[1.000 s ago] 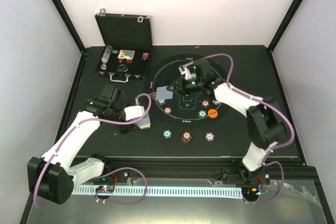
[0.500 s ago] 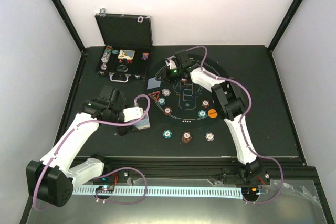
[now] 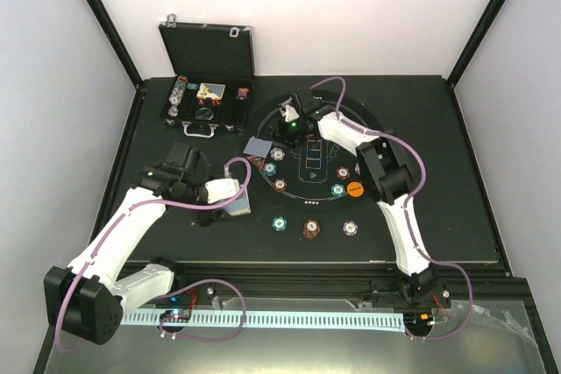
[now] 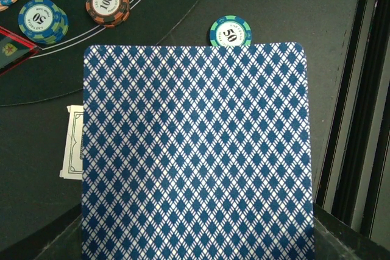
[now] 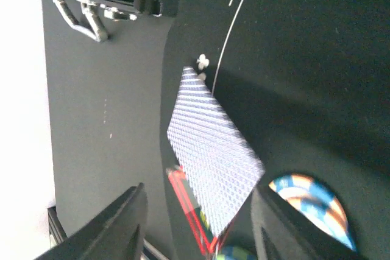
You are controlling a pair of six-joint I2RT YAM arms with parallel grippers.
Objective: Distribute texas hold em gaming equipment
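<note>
A blue-backed playing card (image 5: 210, 150) lies tilted on the left edge of the round mat (image 3: 372, 133), partly over the red triangle marker (image 5: 190, 214). My right gripper (image 5: 198, 194) hangs over this card (image 3: 259, 146), open, with both fingers apart from it. My left gripper (image 3: 230, 195) sits left of the mat, shut on a stack of blue-backed cards (image 4: 198, 150) that hides its jaws. A banknote (image 4: 73, 141) sticks out at the stack's left. Chips (image 3: 280, 223) and an orange disc (image 3: 355, 188) lie around the mat's near half.
The black hinged case (image 3: 206, 98) stands open at the back left with chips inside. A green 50 chip (image 4: 230, 31) and a red-brown 100 chip (image 4: 107, 4) lie just beyond the held stack. The table's front rail (image 3: 351, 269) runs along the near edge.
My right arm swung from the mat's centre to its far left edge with a card, then opened; the card now rests over the red triangle. The left arm held still.
</note>
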